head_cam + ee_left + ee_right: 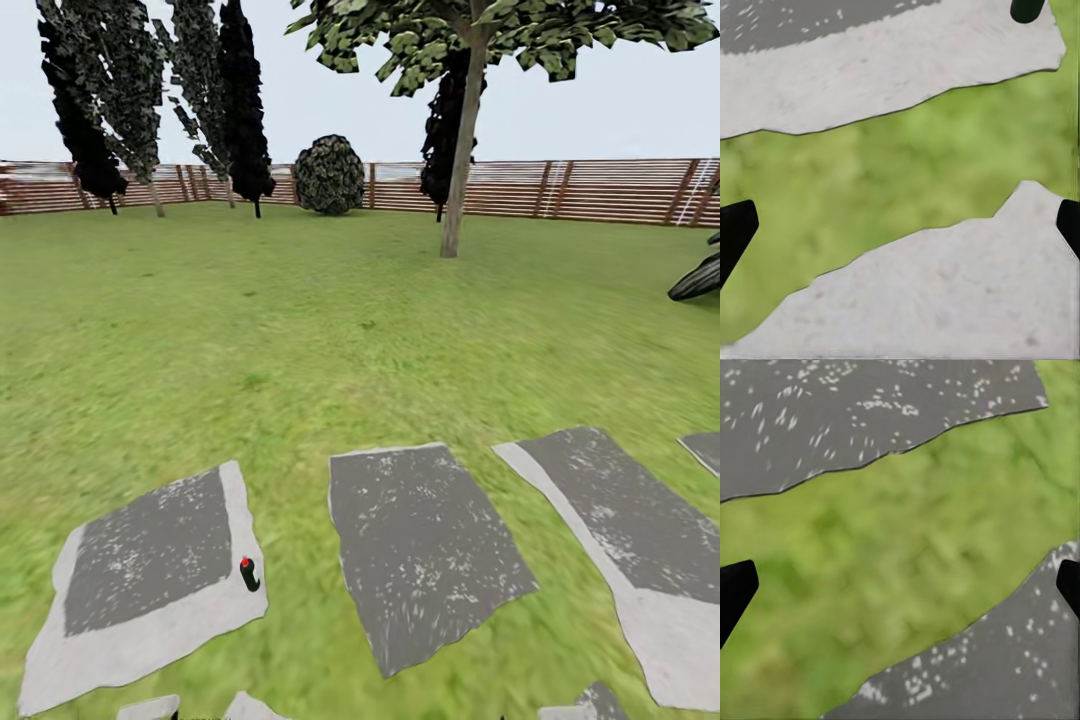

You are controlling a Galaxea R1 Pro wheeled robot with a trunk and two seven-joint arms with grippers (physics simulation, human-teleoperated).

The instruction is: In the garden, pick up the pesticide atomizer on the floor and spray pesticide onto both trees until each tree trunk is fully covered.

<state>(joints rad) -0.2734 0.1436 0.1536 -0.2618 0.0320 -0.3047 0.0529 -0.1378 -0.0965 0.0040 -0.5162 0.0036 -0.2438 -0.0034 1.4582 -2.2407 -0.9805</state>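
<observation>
One atomizer (249, 574), one tree (462, 140)

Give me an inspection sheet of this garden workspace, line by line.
Surface: green lawn with grey paving stones in the foreground.
Job's things: pesticide atomizer, dark with a red top, upright near the edge of the left paving stone; one tall tree with a bare trunk stands far across the lawn. A second such tree cannot be made out for certain.
Clutter: nothing seen.
Grippers: left gripper and right gripper both open, fingers wide apart, holding nothing, over grass between stones.
Cables: nothing seen.
Surroundings: brown slat fence, dark conifers, a round bush.
</observation>
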